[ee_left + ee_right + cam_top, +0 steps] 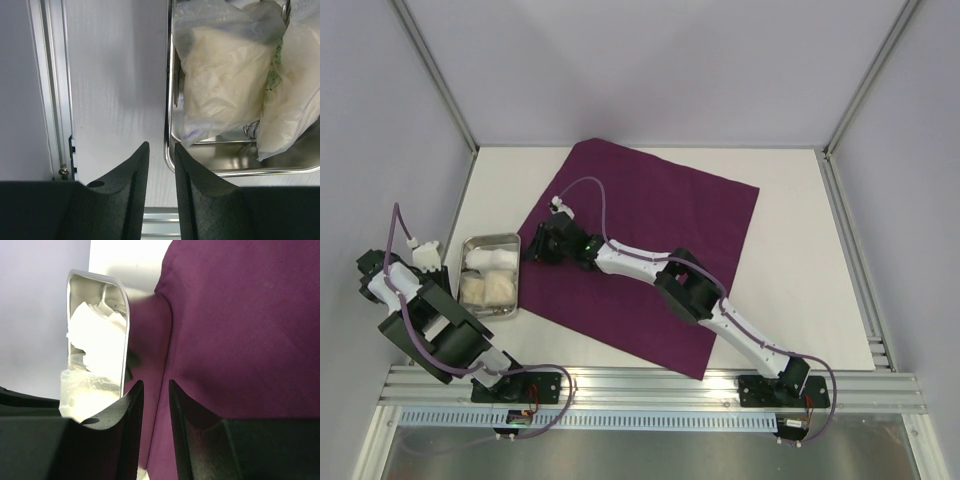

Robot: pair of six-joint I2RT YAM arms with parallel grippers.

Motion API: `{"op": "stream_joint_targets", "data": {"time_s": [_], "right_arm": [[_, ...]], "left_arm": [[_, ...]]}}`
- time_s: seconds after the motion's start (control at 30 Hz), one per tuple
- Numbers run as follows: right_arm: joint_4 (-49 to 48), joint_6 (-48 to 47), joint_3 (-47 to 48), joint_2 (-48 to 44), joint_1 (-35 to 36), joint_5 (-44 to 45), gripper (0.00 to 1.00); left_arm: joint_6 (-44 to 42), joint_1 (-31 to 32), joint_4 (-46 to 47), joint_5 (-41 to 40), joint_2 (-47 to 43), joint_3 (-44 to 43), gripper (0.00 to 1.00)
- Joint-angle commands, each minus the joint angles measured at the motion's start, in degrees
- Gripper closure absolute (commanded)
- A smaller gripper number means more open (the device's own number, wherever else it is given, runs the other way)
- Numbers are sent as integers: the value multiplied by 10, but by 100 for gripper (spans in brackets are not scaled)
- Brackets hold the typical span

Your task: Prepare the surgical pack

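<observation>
Nearest, a metal front rail runs along the table's edge, with both arm bases bolted to it. The left arm folds back toward 9 o'clock, and from above its fingers are hard to pick out among the dark links. Its wrist camera shows the left gripper with fingers slightly apart and nothing between them. White table shows through the gap, just beside the near left corner of a shiny steel tray. The tray holds pale packets in crinkled plastic. Their contents are too blurred to tell, and the tray's right side is cut off in that view. A strip of tabletop lies between the tray and the side rail at 9 o'clock. The right arm reaches toward 10 o'clock over the surgical pack, a plum-purple sheet spread flat as a tilted square mid-table, and hides a band of it. The right gripper sits at the sheet's 9 o'clock corner, beside the tray. Its narrow finger gap shows only purple, and I cannot tell whether cloth is pinched. The sheet's near corner almost reaches the front rail and its far corner nearly reaches the back wall. White tabletop shows at 3 o'clock.
</observation>
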State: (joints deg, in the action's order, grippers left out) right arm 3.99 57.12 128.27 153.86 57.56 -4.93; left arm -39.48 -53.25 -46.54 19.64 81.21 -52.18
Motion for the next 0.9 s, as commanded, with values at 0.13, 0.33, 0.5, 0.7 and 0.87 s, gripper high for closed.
{"op": "stream_joint_targets", "data": {"time_s": [0.13,0.33,0.5,0.7,0.87], "right_arm": [[-13,-14,8,-39,1,16,71],[-11,-25,9,-46,1,23,71],[-3,-30,11,-48,0,26,71],[2,-61,-14,-75,-15,24,70],[27,-147,2,-80,-21,25,65]], "left_arm": [[-11,-4,15,37,19,14,69],[-29,-4,10,32,54,9,76],[-33,-4,11,33,59,6,86],[-67,-4,2,23,93,-46,96],[-97,-4,-7,4,155,-128,97]]}}
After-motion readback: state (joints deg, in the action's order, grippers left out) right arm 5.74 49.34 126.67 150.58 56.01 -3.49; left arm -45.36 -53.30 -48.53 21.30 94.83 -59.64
